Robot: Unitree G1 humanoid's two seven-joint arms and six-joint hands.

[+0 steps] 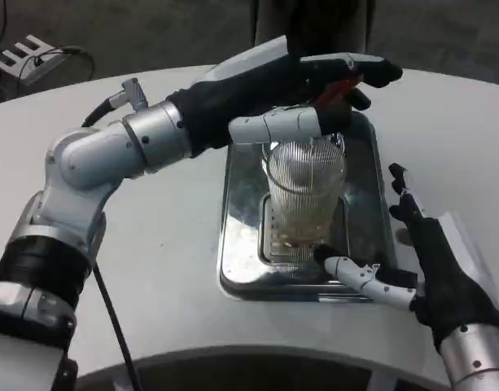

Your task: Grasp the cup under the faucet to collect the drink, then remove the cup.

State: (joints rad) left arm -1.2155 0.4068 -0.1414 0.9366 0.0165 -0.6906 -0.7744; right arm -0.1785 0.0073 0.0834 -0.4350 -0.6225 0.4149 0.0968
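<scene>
Though ribbed, cup on steel tray

- My left hand reaches over the ribbed cup on the metal tray.
- My right hand approaches the cup spread-fingered, near right of the tray.

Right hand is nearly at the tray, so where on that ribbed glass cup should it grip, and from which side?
Grip the ribbed cup around its middle wall, from the robot's right. It stands upright on the drip tray, and the left hand is close by its rim, so a top grasp is blocked. The right hand, fingers apart, already faces that open side.
</scene>
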